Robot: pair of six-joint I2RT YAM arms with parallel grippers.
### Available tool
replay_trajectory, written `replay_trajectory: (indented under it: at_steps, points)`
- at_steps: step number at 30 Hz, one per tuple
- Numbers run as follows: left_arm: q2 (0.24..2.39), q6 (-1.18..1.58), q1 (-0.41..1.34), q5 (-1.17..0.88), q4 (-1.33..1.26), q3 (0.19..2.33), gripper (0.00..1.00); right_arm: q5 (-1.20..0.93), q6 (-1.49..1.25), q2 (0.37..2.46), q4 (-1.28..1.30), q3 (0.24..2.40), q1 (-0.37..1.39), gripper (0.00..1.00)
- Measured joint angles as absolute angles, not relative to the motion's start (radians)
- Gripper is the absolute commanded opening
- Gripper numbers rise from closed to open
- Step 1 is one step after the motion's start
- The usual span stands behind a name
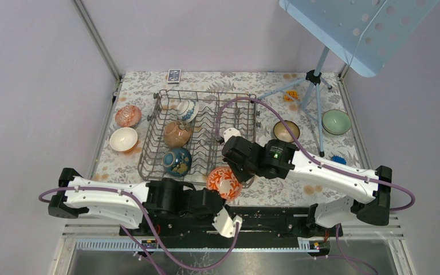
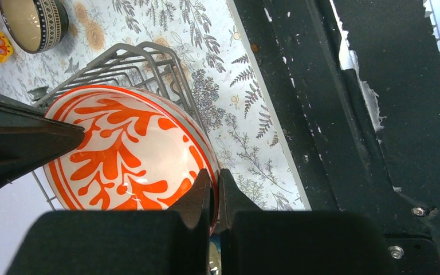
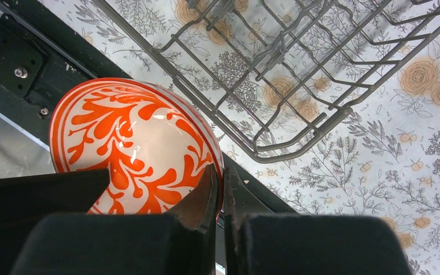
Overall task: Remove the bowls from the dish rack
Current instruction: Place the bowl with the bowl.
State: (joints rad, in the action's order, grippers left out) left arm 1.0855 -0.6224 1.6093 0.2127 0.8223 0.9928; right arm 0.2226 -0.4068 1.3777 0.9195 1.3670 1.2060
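Observation:
An orange-and-white patterned bowl (image 1: 224,182) hangs tilted just in front of the dish rack (image 1: 238,123), over the table's near edge. Both grippers grip its rim. My left gripper (image 2: 216,179) is shut on the bowl's edge (image 2: 126,149), one finger inside and one outside. My right gripper (image 3: 219,175) is shut on the rim (image 3: 132,143) in the same way, from the opposite side. In the top view the left gripper (image 1: 220,196) comes from below and the right gripper (image 1: 239,176) from the right. Three bowls stay in the rack: blue-and-white (image 1: 187,110), tan (image 1: 176,133) and dark blue (image 1: 177,161).
Left of the rack stand a red patterned bowl (image 1: 128,116) and a white bowl (image 1: 123,138). To its right are a dark bowl (image 1: 286,131), a green bowl (image 1: 336,121) and a tripod (image 1: 315,86) carrying a blue panel. A card box (image 1: 173,75) lies behind the rack.

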Motion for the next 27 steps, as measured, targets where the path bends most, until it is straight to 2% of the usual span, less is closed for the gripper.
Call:
replay_trajectory:
  at_steps: [2,9,18,27]
  points:
    - [1.085,-0.612,1.61,0.217,0.822,0.992,0.16,0.227,-0.413,1.378,0.913,1.367,1.206,0.0]
    - [1.074,-0.561,1.61,0.278,0.785,0.992,0.97,0.226,-0.415,1.378,0.908,1.362,1.211,0.0]
    - [1.022,-0.471,1.61,0.428,0.757,1.051,0.99,0.296,-0.432,1.34,0.884,1.331,1.211,0.0]
    - [0.956,-0.167,1.592,0.665,0.522,1.164,0.99,0.462,-0.455,1.235,0.817,1.256,1.145,0.0]
